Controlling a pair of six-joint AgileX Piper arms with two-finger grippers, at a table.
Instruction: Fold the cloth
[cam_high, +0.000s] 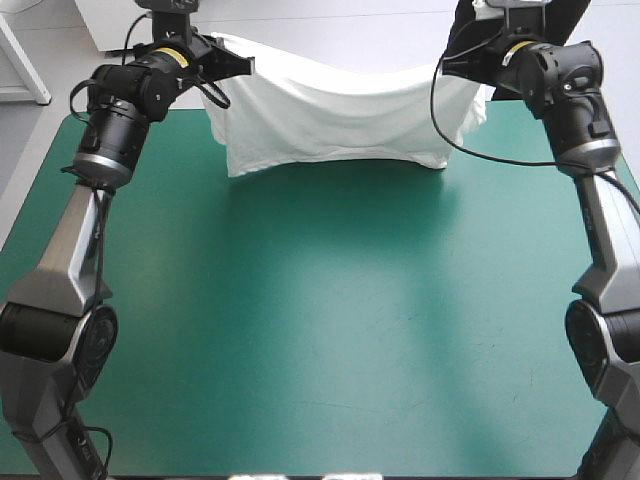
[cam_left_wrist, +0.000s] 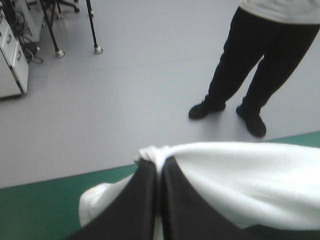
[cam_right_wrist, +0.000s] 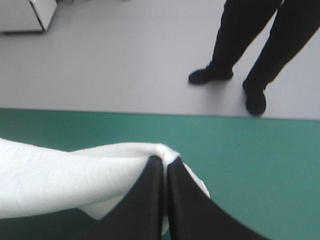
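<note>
High view: the white T-shirt (cam_high: 340, 120) hangs as a soft, limp sheet strung between the two tools over the far part of the surface (cam_high: 320, 320). Its upper edge sags in a shallow curve at the middle. Its lower hem lies low by the smooth, matte teal-green cover, though whether it touches I cannot tell. Creases fan down from each held corner. The left tool (cam_high: 245, 68) pinches one upper corner and the right tool (cam_high: 458, 60) the other, both raised above the surface near its far edge.

In the left wrist view the curved black fingers (cam_left_wrist: 145, 200) meet in a pointed arch, all but closed on the cloth. A small bunched knot of fabric pokes out at their tips, and the rest runs off beside the tool as a smooth, finely woven band. The right wrist view shows the same clamp, with a rounded fold of cloth over the fingertips (cam_right_wrist: 152, 165).
</note>
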